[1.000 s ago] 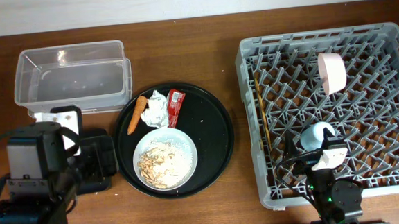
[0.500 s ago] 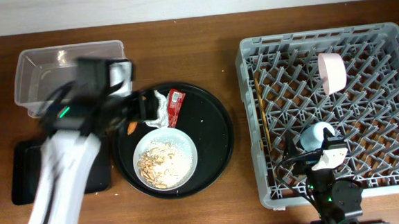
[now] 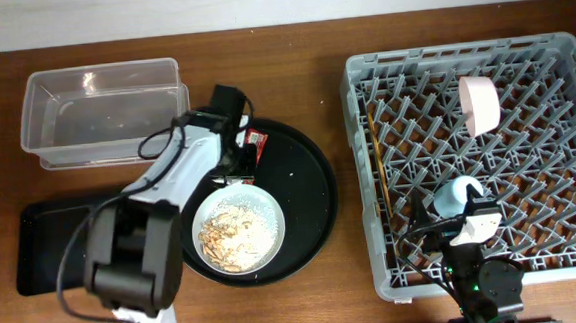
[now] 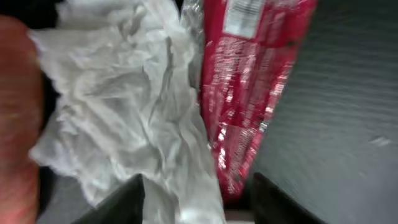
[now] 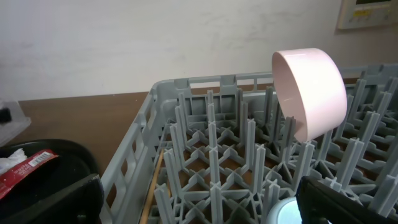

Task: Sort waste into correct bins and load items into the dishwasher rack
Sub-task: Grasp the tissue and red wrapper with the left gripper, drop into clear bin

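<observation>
My left gripper (image 3: 235,157) is down on the round black tray (image 3: 305,195), over the crumpled white napkin (image 4: 118,106). Its jaws are open but partly drawn in, straddling the napkin's lower end and the tip of the red wrapper (image 4: 252,81); a dark gap shows beside the right finger (image 4: 273,202). The orange carrot (image 4: 11,118) blurs at the left edge. A white bowl (image 3: 238,228) holds beige scraps. My right gripper (image 5: 199,204) hangs open and empty over the grey dishwasher rack (image 3: 364,97), close to the light-blue cup (image 3: 460,193). The pale dish (image 3: 478,105) and a chopstick (image 5: 153,186) stand in the rack.
The clear tub (image 3: 105,113) sits at the back left. The shallow black tray (image 3: 48,246) lies at the front left, partly under my left arm. The rack's wall stands close to the round tray's right rim.
My left arm swung from the front left over to the round tray and came down on the napkin, its jaws narrowing. The right arm has not moved.
</observation>
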Controlling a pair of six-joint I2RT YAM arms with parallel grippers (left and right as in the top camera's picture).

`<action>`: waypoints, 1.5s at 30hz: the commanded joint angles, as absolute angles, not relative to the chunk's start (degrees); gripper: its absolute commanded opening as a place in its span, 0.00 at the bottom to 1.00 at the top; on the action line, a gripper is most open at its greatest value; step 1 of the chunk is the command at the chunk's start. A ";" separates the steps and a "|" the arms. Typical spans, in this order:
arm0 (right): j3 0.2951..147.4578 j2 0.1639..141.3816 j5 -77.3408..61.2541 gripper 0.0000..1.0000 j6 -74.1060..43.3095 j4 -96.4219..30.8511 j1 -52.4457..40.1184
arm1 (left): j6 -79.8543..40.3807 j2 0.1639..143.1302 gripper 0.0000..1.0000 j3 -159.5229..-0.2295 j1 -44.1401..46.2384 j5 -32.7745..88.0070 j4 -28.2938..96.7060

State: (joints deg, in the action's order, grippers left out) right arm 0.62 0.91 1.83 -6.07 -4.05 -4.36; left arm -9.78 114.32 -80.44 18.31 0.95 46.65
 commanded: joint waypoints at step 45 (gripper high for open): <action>0.32 0.40 1.74 0.98 -6.44 -4.51 -4.10 | -13.17 108.27 0.01 -93.43 2.42 -7.73 40.05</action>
State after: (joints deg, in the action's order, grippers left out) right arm 0.62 0.91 1.80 -6.04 -4.05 -4.36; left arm -12.73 103.70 -93.56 3.09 -9.19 42.83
